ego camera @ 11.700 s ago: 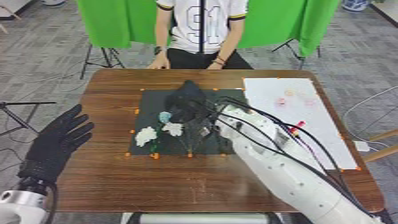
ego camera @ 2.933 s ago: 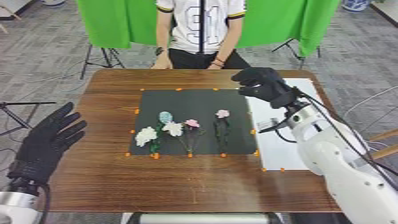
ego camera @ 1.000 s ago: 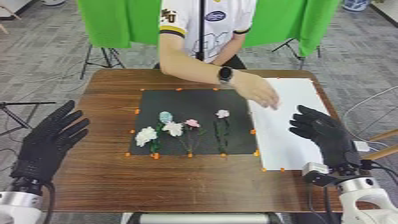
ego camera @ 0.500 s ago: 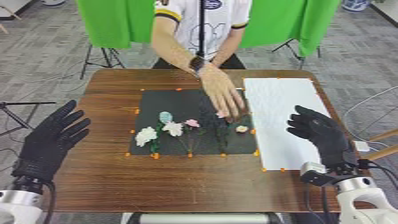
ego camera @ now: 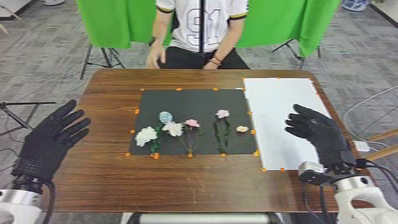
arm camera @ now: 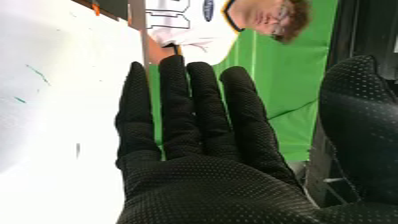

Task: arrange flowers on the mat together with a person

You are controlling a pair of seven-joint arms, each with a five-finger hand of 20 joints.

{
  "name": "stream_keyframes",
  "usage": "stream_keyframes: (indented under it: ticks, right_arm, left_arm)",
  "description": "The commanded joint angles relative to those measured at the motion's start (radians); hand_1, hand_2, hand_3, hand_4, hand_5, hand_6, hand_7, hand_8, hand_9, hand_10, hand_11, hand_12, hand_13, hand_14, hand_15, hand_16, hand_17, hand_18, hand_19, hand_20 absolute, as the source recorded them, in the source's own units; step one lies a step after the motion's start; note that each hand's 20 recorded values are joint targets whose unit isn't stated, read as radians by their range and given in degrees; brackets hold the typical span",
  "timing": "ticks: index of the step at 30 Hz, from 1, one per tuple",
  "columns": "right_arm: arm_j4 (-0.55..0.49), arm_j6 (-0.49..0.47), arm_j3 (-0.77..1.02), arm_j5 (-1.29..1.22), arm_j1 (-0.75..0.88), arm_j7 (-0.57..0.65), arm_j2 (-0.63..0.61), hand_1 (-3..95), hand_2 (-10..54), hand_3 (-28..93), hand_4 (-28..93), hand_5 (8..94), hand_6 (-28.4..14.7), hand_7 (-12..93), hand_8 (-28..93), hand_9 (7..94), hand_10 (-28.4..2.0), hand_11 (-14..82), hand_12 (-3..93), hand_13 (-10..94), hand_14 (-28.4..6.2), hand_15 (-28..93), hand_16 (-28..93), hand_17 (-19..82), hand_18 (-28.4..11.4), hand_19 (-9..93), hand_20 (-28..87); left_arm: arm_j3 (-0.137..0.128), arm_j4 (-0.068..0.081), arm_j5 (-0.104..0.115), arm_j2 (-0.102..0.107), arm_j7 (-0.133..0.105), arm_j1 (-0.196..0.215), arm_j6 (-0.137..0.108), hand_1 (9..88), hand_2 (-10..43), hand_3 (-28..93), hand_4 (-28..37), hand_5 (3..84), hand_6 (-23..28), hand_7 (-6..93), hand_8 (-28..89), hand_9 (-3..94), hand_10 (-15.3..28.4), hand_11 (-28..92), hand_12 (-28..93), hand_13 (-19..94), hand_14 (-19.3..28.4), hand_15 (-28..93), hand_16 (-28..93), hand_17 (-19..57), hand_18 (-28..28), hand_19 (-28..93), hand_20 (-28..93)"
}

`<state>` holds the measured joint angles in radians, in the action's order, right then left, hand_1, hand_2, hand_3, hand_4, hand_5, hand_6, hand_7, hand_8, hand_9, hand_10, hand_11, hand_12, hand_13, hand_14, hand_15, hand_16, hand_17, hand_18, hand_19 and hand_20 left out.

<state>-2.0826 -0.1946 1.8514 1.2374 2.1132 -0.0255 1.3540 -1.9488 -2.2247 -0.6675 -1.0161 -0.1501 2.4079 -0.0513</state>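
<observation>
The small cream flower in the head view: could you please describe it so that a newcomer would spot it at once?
On the brown table lies a dark mat, with a white sheet along its right side. The cream flower rests on the mat near that side. It is the rightmost bloom, small, and cream rather than pink like its nearest neighbour.

Hd view: bright, diffuse lt | tbl [ego camera: 107, 175] beside wht sheet [ego camera: 275, 115] darker | R wrist view: glare on sheet, soft gray shading; curtain [arm camera: 306, 75] beyond, lit
</observation>
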Motion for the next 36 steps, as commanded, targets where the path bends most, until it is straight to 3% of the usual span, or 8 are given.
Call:
stream_keyframes:
  ticks: [1,7,12,18,22,28,32,36]
  right_arm:
    - [-0.011,-0.003,-0.009,-0.001,0.009,0.0,0.011,20.2,-0.3,85,-23,41.6,-6.4,13,-8,41.4,-14.5,13.0,25.6,35,-12.1,23,31,12,-19.8,46,30]
    - [0.005,-0.014,-0.032,0.004,-0.013,-0.001,0.02,20.1,-0.4,86,-23,41.5,-6.3,13,-8,41.3,-14.5,12.9,25.6,35,-12.1,23,31,12,-19.8,46,30]
    - [-0.004,-0.002,-0.02,-0.009,-0.006,-0.012,0.018,20.1,-0.4,86,-23,41.4,-6.3,13,-8,41.3,-14.5,12.9,25.7,35,-12.1,23,31,12,-19.9,46,30]
    - [0.005,-0.021,-0.031,-0.001,-0.013,0.006,0.018,20.1,-0.4,86,-23,41.4,-6.2,14,-8,41.3,-14.5,12.9,25.6,35,-12.2,23,31,12,-19.9,46,30]
    - [0.004,-0.011,-0.032,-0.007,-0.019,-0.01,0.02,20.1,-0.4,86,-23,41.3,-6.2,13,-8,41.2,-14.5,12.7,25.6,35,-12.1,23,31,12,-19.9,46,30]
    - [0.002,-0.027,-0.034,-0.003,-0.011,-0.002,0.026,20.2,-0.4,86,-23,41.3,-6.2,14,-8,41.2,-14.6,12.7,25.7,35,-12.1,23,31,12,-19.9,46,30]
    - [0.002,-0.012,-0.031,-0.011,-0.016,-0.006,0.025,20.3,-0.5,86,-23,41.3,-6.1,14,-8,41.2,-14.5,12.7,25.8,35,-12.1,23,31,12,-19.9,46,30]
    - [0.01,0.017,-0.071,-0.006,-0.035,0.005,0.017,20.3,-0.5,86,-22,41.3,-6.0,14,-8,41.2,-14.5,12.7,25.7,35,-12.1,23,31,12,-19.9,46,30]
  left_arm:
    - [0.004,0.008,0.005,0.003,0.014,-0.007,0.001,25.8,-2.7,70,-25.3,31.3,2.9,13.8,-7,27.3,11.1,14,19,22,14.6,22,4,-8.3,22.1,43,10]
    - [-0.008,0.0,0.008,-0.015,0.0,0.029,-0.009,25.8,-2.7,70,-25.4,31.3,2.9,13.9,-7,27.2,11.1,14,19,22,14.5,22,4,-8.4,22.1,43,10]
    - [0.014,0.014,0.003,0.006,0.005,-0.016,0.005,25.8,-2.7,70,-25.4,31.4,3.0,13.9,-7,27.2,11.1,14,19,22,14.6,22,4,-8.3,22.1,43,10]
    - [0.012,0.01,0.003,-0.016,0.004,0.013,-0.005,25.9,-2.6,70,-25.4,31.3,2.9,13.9,-7,27.2,11.1,14,19,22,14.6,22,4,-8.3,22.1,43,10]
    - [0.025,0.016,0.003,-0.002,0.004,-0.02,-0.009,25.8,-2.6,70,-25.4,31.3,2.9,14.0,-7,27.3,11.1,14,19,22,14.5,22,4,-8.3,22.1,43,10]
    - [0.044,0.011,0.003,-0.027,0.004,-0.009,-0.012,25.9,-2.6,70,-25.4,31.3,2.9,14.0,-7,27.3,11.0,14,19,22,14.6,22,4,-8.3,22.1,43,10]
    - [0.063,0.023,-0.001,-0.009,0.007,-0.049,0.0,26.0,-2.5,70,-25.5,31.3,2.9,14.0,-7,27.3,11.0,14,19,22,14.6,22,4,-8.3,22.1,43,10]
    - [0.066,0.021,0.007,-0.03,-0.005,-0.024,-0.023,25.9,-2.5,70,-25.3,31.2,3.0,14.0,-7,27.2,11.0,14,19,22,14.6,22,4,-8.3,22.1,43,10]
